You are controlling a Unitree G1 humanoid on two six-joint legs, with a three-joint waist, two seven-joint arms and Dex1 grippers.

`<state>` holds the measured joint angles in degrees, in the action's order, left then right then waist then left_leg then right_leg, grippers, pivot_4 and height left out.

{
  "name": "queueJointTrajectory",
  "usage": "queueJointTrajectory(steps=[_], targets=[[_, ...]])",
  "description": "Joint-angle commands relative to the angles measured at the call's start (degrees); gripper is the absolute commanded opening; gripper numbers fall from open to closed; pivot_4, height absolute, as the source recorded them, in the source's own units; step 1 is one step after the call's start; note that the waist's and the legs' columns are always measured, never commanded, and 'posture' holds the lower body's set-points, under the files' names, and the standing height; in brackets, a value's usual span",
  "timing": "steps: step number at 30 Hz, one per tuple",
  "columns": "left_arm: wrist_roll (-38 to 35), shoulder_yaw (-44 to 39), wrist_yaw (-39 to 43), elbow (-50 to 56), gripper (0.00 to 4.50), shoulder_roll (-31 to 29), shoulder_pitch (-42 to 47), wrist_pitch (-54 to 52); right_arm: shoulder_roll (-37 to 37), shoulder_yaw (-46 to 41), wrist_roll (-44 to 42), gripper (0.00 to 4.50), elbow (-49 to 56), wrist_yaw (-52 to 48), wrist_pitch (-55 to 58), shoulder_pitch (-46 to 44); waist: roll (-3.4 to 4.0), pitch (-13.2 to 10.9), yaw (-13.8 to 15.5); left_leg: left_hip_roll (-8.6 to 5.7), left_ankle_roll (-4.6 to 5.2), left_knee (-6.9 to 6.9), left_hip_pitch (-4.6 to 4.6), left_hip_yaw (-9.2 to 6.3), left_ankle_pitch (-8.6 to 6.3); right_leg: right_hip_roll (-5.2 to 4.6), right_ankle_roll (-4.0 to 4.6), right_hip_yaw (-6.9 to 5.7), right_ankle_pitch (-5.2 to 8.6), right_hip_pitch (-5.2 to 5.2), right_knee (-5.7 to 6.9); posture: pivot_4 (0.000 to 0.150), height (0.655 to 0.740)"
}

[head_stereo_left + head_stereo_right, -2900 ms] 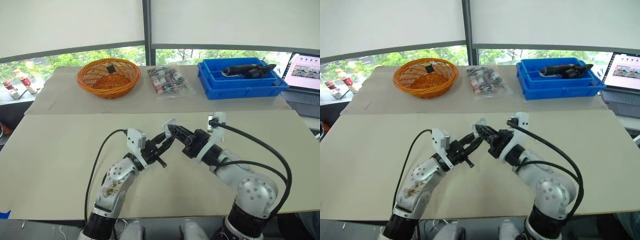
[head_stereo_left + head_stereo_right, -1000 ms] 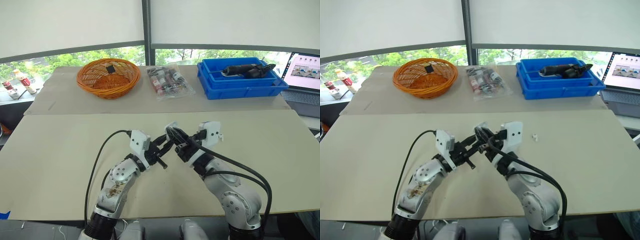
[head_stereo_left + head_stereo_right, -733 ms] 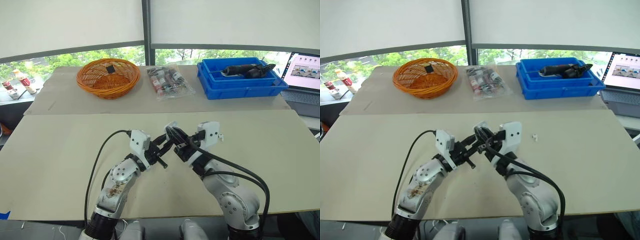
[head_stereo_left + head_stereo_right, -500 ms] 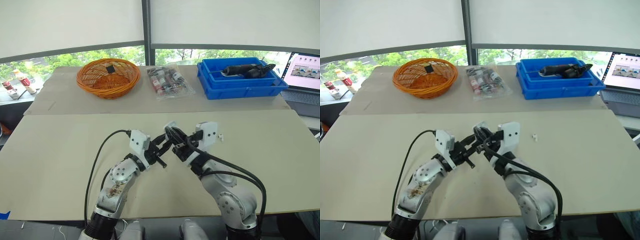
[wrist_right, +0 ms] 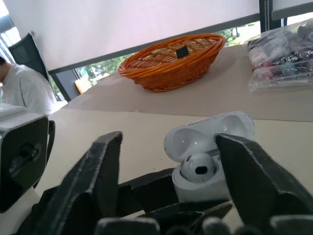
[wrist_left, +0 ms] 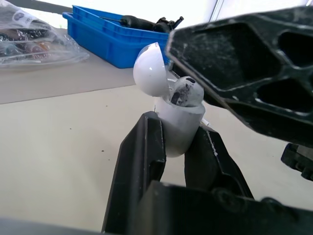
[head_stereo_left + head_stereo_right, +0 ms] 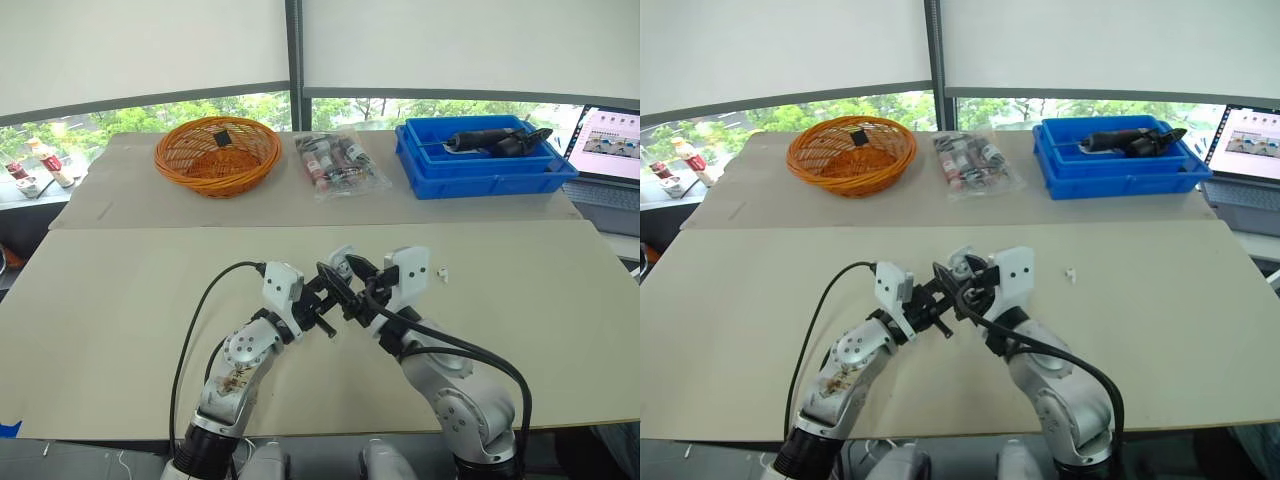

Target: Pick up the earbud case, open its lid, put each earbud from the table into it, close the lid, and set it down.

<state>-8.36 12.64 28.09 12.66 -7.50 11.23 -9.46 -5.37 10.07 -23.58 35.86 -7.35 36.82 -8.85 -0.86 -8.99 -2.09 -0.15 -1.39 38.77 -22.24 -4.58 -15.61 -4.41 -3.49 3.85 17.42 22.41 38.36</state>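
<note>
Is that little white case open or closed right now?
Open. The earbud case has its lid flipped back, with one earbud seated inside.

Earbud case (image 6: 178, 115): 1, centre. Earbuds: 2, namely seated earbud (image 5: 200, 169) and loose earbud (image 7: 441, 270) right of centre. Basket (image 7: 215, 176): 1, upper left. Bag (image 7: 338, 162): 1, top centre. Blue bins (image 7: 480, 180): 2, upper right. Laptop (image 7: 610, 135): 1, right edge.

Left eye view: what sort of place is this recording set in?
Probably a lab or office test bench by windows: a covered table, a laptop, a blue bin holding a tool.
</note>
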Motion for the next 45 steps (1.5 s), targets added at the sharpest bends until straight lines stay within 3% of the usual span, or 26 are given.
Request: queueJointTrajectory(steps=[1, 9, 14, 18, 25, 34, 38, 45], targets=[[-0.97, -0.06, 0.19, 4.10, 0.53, 0.72, 1.46, 3.63, -1.08, -1.51, -0.38, 3.48, 2.11, -0.43, 0.59, 0.61, 0.00, 0.00, -0.02, 0.00, 0.00, 0.00, 0.00, 0.00, 0.00, 0.00, 0.00, 0.00, 0.00, 0.00, -0.01, 0.150, 0.7400], [-1.42, -0.72, 0.24, 3.62, 0.53, 0.14, 1.17, 3.70, -4.97, -7.97, -7.63, 3.48, 7.94, -4.60, 1.03, 0.69, -0.01, 0.00, 0.01, 0.00, 0.00, 0.00, 0.00, 0.01, 0.00, 0.00, 0.00, 0.00, 0.00, -0.02, -0.04, 0.150, 0.7400], [-2.12, -2.03, 2.52, 3.08, 0.53, -2.75, 0.72, 4.33, -16.45, -19.63, -17.73, 3.48, 9.55, -12.32, 3.48, 0.55, -0.02, -0.01, 0.18, -0.01, 0.01, 0.01, 0.01, 0.03, -0.01, -0.01, 0.00, -0.01, 0.00, -0.15, -0.24, 0.150, 0.7400], [-3.06, -3.73, 4.04, 2.61, 0.53, -4.66, 0.49, 4.73, -27.99, -27.23, -19.84, 3.48, 5.41, -19.17, 4.80, 2.26, -0.01, -0.02, 0.32, 0.00, 0.03, 0.00, 0.00, 0.15, -0.01, 0.02, 0.00, -0.04, 0.00, -0.16, -0.26, 0.150, 0.7400], [-3.71, -6.04, 4.44, 4.36, 0.53, -7.60, -3.09, 5.19, -40.22, -39.14, -12.05, 3.48, 0.53, -33.06, -1.33, 23.68, -0.04, -0.04, 1.77, 0.00, 0.06, 0.04, -0.04, 0.37, -0.03, -0.01, 0.00, -0.05, 0.00, -0.21, -0.31, 0.150, 0.7400], [-3.14, -5.22, 2.86, 6.69, 0.53, -6.75, -6.25, 5.00, -34.32, -46.12, -1.93, 3.48, -7.94, -34.23, -13.70, 37.92, -0.05, -0.05, 1.84, 0.02, 0.06, 0.01, 0.09, 0.41, -0.03, 0.02, -0.02, 0.01, 0.00, -0.36, -0.31, 0.150, 0.7400], [-2.97, -5.03, 2.55, 6.46, 0.53, -6.47, -6.11, 5.17, -31.26, -48.37, 0.09, 4.47, -13.42, -32.30, -17.85, 38.03, -0.05, -0.05, 1.89, 0.01, 0.06, 0.02, 0.09, 0.42, -0.03, -0.01, -0.02, 0.03, 0.00, -0.37, -0.32, 0.150, 0.7400], [-3.13, -5.27, 2.51, 5.65, 0.53, -6.57, -5.37, 5.38, -29.78, -45.72, 0.67, 4.50, -12.41, -31.09, -18.50, 35.89, 0.01, -0.02, 1.65, 0.03, 0.06, -0.02, 0.12, 0.45, -0.03, 0.02, -0.01, 0.05, 0.00, -0.37, -0.31, 0.150, 0.7400]])
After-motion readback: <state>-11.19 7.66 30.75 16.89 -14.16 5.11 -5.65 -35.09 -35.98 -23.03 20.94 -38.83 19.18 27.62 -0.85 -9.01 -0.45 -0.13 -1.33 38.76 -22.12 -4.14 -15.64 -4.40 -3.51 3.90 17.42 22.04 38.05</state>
